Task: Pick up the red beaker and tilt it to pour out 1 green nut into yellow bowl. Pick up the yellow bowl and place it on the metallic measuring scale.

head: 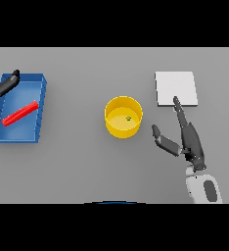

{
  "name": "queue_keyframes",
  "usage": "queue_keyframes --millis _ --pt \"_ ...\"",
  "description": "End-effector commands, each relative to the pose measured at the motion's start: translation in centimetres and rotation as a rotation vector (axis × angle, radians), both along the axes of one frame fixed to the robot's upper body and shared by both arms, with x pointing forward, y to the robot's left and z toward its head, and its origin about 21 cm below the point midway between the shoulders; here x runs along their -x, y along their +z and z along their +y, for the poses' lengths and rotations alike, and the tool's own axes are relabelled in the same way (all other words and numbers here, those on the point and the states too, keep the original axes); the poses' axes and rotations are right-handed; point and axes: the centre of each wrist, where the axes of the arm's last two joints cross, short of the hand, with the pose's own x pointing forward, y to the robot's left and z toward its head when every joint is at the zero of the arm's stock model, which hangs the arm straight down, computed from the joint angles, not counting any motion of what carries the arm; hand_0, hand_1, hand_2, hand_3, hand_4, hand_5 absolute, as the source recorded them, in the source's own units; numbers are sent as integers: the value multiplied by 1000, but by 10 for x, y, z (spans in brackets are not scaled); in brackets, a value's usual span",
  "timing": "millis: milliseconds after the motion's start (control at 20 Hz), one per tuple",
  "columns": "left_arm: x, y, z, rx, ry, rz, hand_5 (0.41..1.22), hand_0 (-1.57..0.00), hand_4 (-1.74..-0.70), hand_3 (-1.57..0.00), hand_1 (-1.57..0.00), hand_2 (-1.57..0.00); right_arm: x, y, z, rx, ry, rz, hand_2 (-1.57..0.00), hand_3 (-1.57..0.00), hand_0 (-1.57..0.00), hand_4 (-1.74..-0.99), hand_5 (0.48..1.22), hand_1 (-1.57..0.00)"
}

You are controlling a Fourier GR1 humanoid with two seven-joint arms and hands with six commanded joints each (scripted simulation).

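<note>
**Op:** I'm on the right hand (187, 139) now, nearest to me and just to the right of the yellow bowl (123, 116). Fingers are straight and spread, thumb pointing back toward the bowl, nothing in its grasp. It isn't touching the bowl yet.

**Spotter:** And the nut?

**Op:** One green nut (128, 118) sits inside the bowl, a little right of its centre. So I judge the pouring is done and the step in hand is picking the bowl up.

**Spotter:** How will you take it?

**Op:** I'd slide the hand left so the thumb and fingers straddle the bowl's right wall, then close firmly on the rim and lift level, so the nut doesn't roll out. My longest finger is reaching up toward the scale (175, 87), that pale square plate up and to the right of the bowl; the fingertip looks to overlap its lower edge, though I can't tell if it's touching.

**Spotter:** Anything in the way?

**Op:** Between the bowl and the scale, only my own hand. The grey table (77, 166) there is bare, and it's a short carry.

**Spotter:** Far side?

**Op:** Well to the left of the bowl there's a blue tray (41, 105) with a red stick-like piece (20, 113) lying slantwise in it. The left hand (4, 84) hovers over the tray's far corner, fingers relaxed, holding nothing. It's idle and clear of my path.
</note>
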Motion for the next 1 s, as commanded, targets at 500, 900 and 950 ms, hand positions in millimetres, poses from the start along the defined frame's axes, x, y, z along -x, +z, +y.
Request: queue_keyframes --millis 500,900,950 --pt "3 0 -5 35 -19 -46 667 -4 -716 -2 -3 -3 -50 46 23 762 499 -111 1 1 1 -1233 703 1" --pt "3 2 -4 58 -20 -41 687 0 -720 0 0 0 -82 55 56 1119 776 -136 1 1 1 -1215 704 1" --pt "2 3 -5 55 -18 -43 688 0 -722 1 0 0 -86 54 60 1159 787 -115 1 1 1 -1219 705 1"
